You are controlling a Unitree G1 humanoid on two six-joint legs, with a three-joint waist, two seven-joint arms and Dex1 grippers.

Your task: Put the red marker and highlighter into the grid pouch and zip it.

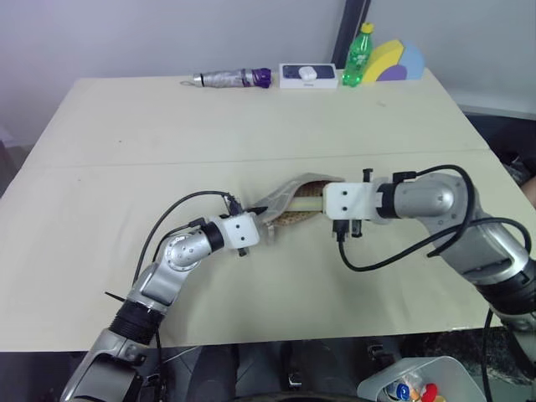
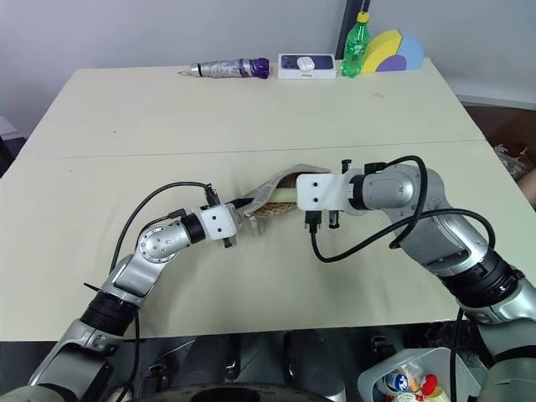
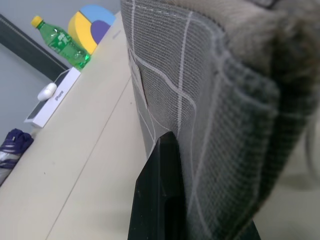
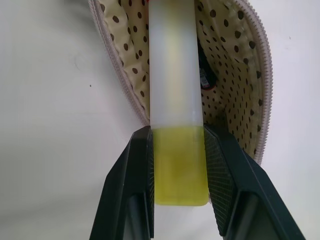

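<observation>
The grid pouch (image 1: 283,201) is held tilted just above the middle of the table, its mouth open and its dotted lining (image 4: 230,60) showing. My left gripper (image 1: 268,224) is shut on the pouch's near-left edge, one black finger (image 3: 160,190) pressed against the grey grid fabric (image 3: 200,100). My right gripper (image 4: 177,132) is shut on the highlighter (image 4: 176,75) at its yellow cap end. The highlighter's pale body reaches into the pouch mouth. Beside it, deep inside the pouch, lies the red marker (image 4: 205,77), dark with a red bit, mostly hidden.
Along the table's far edge lie a folded silver umbrella with a purple tip (image 1: 230,79), a white-and-navy box (image 1: 308,75), a green bottle (image 1: 356,54) and a yellow-and-blue arch shape (image 1: 394,63). Black cables loop from both wrists over the table.
</observation>
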